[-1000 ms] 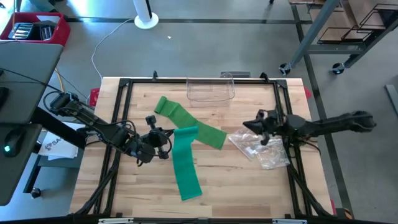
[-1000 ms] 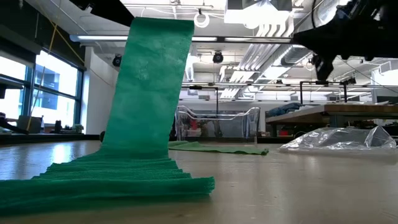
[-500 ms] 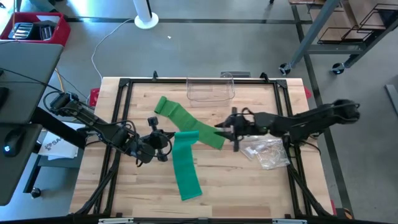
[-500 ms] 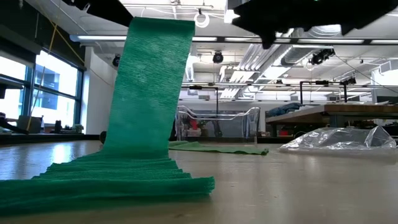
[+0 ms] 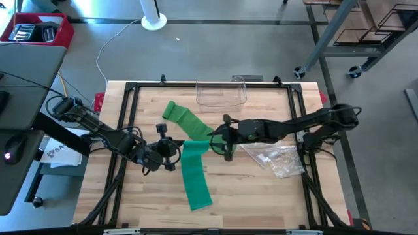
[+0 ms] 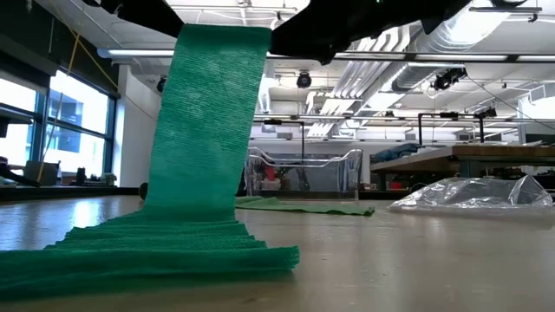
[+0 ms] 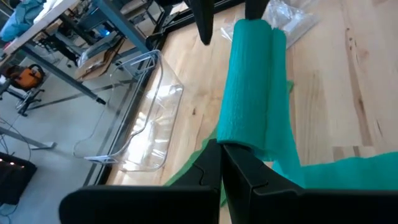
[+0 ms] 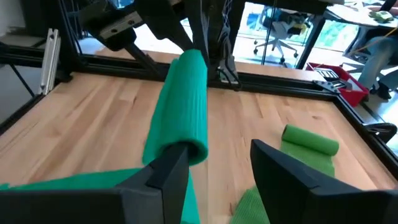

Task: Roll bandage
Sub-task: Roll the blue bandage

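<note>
High view: bandage [image 5: 196,171] mid-table

The bandage [image 5: 194,171] is a vivid green with a fine ribbed weave, and reads more teal in the left wrist view. The worktop [image 5: 261,196] is pale blond wood in long grained planks, edged by a black frame [image 5: 124,117]. Both arms are black, as are the left pincer [image 7: 221,163] and right pincer [image 8: 214,163]. At the far edge, the bin [image 5: 221,94] is clear; near the right edge, the plastic bag [image 5: 277,158] is transparent and glossy.
</note>
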